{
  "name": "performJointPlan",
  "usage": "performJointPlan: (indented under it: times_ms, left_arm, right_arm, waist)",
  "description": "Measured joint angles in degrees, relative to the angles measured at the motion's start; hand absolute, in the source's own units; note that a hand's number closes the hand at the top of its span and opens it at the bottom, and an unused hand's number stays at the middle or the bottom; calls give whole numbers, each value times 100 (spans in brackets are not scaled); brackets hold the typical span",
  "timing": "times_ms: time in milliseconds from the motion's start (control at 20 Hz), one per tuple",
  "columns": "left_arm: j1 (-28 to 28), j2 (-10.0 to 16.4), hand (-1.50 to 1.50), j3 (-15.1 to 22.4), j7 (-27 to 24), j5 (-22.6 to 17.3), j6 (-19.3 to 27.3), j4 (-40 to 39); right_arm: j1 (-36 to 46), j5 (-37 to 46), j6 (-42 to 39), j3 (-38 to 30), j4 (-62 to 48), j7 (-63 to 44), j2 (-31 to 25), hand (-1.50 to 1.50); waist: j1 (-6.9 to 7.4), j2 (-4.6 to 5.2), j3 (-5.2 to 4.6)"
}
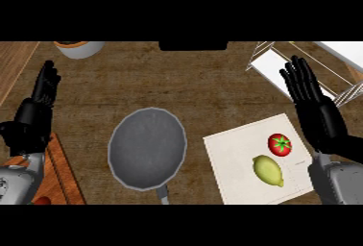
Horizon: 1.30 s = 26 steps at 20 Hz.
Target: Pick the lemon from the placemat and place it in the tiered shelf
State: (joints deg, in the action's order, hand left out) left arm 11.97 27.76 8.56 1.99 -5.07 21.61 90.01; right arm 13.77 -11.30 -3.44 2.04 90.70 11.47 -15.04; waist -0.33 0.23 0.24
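Note:
A yellow lemon [268, 170] lies on the pale placemat [234, 163] at the lower right, just below a red tomato [280, 144] with a green stem. The tiered shelf [301, 67], white with thin metal bars, stands at the upper right corner. My right hand [306, 89] is open with straight fingers pointing up, between the shelf and the placemat, above and to the right of the lemon and apart from it. At the left edge my left hand [44, 91] rests open, fingers up, holding nothing.
A grey frying pan [147, 148] sits in the middle of the brown wooden counter, its handle toward me. An orange-rimmed bowl [78, 48] stands at the top left. A wooden board [60, 173] lies along the lower left edge.

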Motion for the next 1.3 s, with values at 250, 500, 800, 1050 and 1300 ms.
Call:
performJointPlan:
  times_ms: [250,500,800,1050,1300]
  left_arm:
    - [-516,-19,0,-184,58,-312,-302,-278]
    - [-1080,-62,0,-309,215,-764,-618,-571]
    - [-1334,-9,0,-480,108,-1126,-1173,-789]
    - [-1428,-4,0,-567,90,-1189,-1347,-845]
    - [-1376,46,0,-652,166,-1245,-1458,-872]
  right_arm:
    - [-580,115,-194,276,591,1091,311,150]
    - [-1412,705,1007,-279,635,1824,704,-150]
    - [-3019,1134,1523,687,535,3847,1314,-150]
    - [-4237,1662,2020,823,834,4332,1374,-150]
    - [-5135,2410,2637,607,1408,3869,1142,-150]
  waist:
    - [-13,-41,-15]
    - [-191,-42,-29]
    - [-79,-38,-22]
    - [-78,-40,-27]
    - [-69,-29,-35]
